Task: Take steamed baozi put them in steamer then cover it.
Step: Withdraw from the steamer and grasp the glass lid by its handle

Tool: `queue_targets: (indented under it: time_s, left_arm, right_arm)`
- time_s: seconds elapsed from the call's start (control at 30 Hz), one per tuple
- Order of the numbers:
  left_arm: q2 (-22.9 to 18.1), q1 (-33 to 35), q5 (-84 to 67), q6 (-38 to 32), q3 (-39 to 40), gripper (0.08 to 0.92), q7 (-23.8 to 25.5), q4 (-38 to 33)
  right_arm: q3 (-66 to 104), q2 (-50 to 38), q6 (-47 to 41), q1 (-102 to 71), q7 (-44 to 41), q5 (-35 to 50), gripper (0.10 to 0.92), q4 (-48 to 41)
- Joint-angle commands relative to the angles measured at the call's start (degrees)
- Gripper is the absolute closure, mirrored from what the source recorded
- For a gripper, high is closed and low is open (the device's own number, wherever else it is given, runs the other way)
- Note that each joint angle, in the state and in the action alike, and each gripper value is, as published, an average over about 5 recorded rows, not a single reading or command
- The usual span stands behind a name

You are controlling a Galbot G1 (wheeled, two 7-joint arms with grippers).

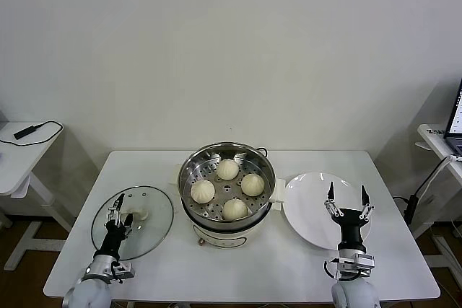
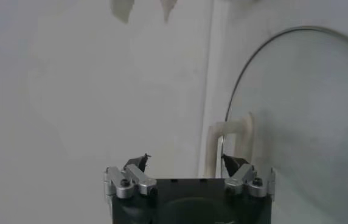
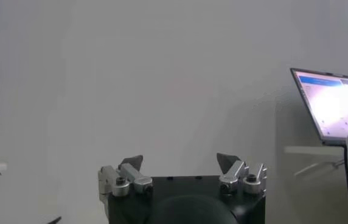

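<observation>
The steamer (image 1: 187, 178) stands at the table's middle, uncovered, with several cream-white steamed baozi (image 1: 228, 169) resting on its perforated tray. To its left the glass cover (image 1: 150, 232) lies flat on the table, white handle (image 1: 138, 212) up. My left gripper (image 1: 120, 210) hangs open just above the cover beside that handle. In the left wrist view the cover (image 2: 308, 122) and its handle (image 2: 235, 131) lie just past my left gripper (image 2: 186, 161), nothing between the fingers. My right gripper (image 1: 346, 196) (image 3: 180, 163) stands open and empty over the white plate (image 1: 307, 200).
The white table (image 1: 289, 265) carries only the steamer, the cover and the plate. A side table (image 1: 14, 156) with a black device and cable stands at far left. At far right, a laptop (image 1: 456, 117) (image 3: 335, 106) sits on another side table with cables hanging.
</observation>
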Motion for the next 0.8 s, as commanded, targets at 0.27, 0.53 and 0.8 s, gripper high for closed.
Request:
queue_targets:
  time_s: [0.27,0.53,0.8]
  left_arm:
    - [-0.3,-3.8,0.4,-0.2,0.9,0.183,-0.2,3.6]
    - [-0.3,-3.9,-0.1,-0.2,0.9,0.381,0.3,4.9]
    - [-0.2,-3.7,-1.5,-0.4,0.9,0.614,0.9,4.9]
  right_arm:
    - [0.2,0.4,-0.3,0.1,0.0,-1.0,0.203,0.2]
    - [0.1,0.2,-0.7,0.7,0.0,-1.1,0.203,0.3]
    - [-0.2,0.2,-1.1,1.1,0.1,-1.3,0.203,0.6]
